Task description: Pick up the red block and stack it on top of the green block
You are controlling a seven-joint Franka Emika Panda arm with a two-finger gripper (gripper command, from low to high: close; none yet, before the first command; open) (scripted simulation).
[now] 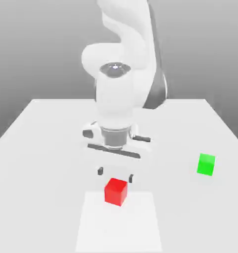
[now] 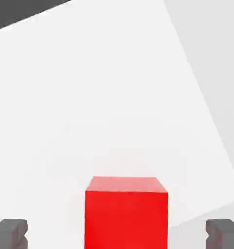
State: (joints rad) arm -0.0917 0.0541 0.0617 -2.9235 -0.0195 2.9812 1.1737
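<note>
So the red block (image 1: 116, 191) sits on the white table (image 1: 41, 143), right under the gripper (image 1: 115, 174). The gripper's spread wide, one finger on each side of the red block, looks like not touching it. The green block (image 1: 206, 164) is well apart from the red block, toward the exterior view's right.

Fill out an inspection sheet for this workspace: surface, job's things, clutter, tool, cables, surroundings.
Surface: white table, with a brighter white patch on its near part.
Job's things: red block resting on the patch's far edge; green block alone on the table, toward the exterior view's right, apart from the red one.
Clutter: nothing seen.
Tool: tool open, pointing down, above and just behind the red block; fingertips stand either side of it in the hand view, holding nothing.
Cables: nothing seen.
Surroundings: plain grey backdrop.
</note>
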